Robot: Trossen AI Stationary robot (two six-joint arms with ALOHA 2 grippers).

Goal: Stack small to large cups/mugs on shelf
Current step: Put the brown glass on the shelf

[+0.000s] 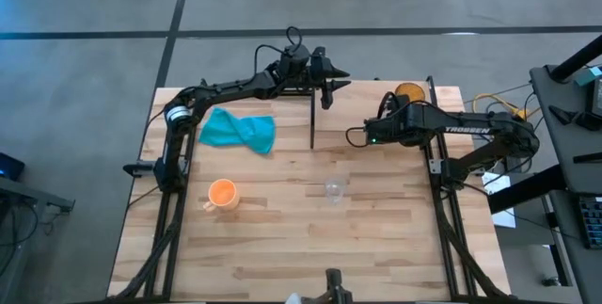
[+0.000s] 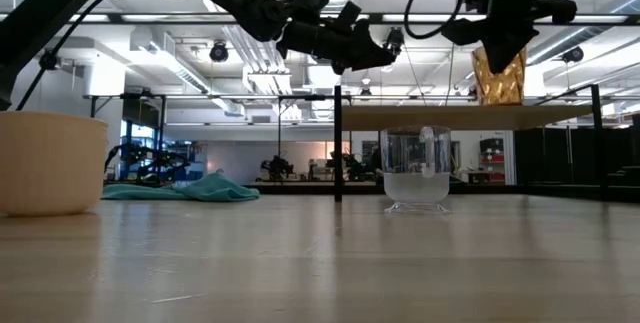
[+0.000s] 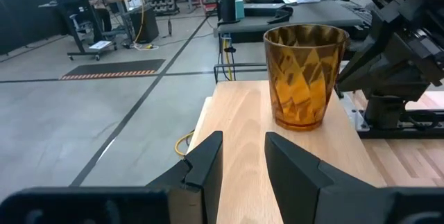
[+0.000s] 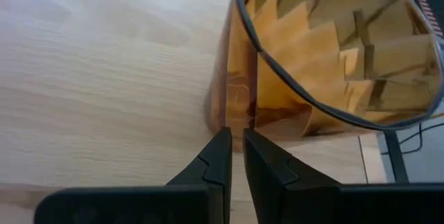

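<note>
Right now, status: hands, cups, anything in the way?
Right hand shut beside amber cup, on shelf. Left hand open, above shelf. Orange mug, glass cup on table. Nothing blocking.

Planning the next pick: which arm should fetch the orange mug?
Left, probably. The mug stands on the table's left side, near the left arm's base. The left gripper hangs free over the shelf, while the right gripper is beside the amber cup, farther away.

Low view cuts the orange mug (image 2: 45, 163) at its left edge; the right arm hides the amber cup's (image 2: 498, 75) top.
</note>
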